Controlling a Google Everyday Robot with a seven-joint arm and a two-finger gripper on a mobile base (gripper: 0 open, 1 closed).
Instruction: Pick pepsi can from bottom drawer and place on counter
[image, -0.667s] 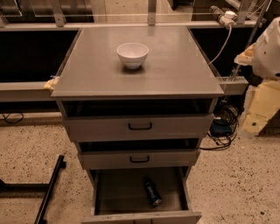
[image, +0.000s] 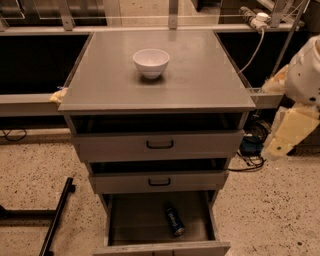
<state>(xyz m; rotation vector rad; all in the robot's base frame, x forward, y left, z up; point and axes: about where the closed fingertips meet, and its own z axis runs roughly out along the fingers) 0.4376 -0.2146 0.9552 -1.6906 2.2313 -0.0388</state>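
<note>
The pepsi can (image: 174, 222) lies on its side in the open bottom drawer (image: 135, 220), right of its middle. The two shallower drawers above, with black handles, stand partly pulled out. The counter (image: 200, 80) is the grey top of the cabinet and carries a white bowl (image: 151, 62) near its back middle. My gripper (image: 281, 141) hangs at the end of the cream arm to the right of the cabinet, higher than the counter, well away from the can and holding nothing that I can see.
A black bar (image: 56, 217) lies on the speckled floor at the lower left. Cables (image: 250, 150) and a blue object sit on the floor right of the cabinet. A grey ledge (image: 25, 102) runs behind the cabinet on both sides.
My arm on the right sits slightly lower than before. The can, the drawers and the bowl have not moved.
</note>
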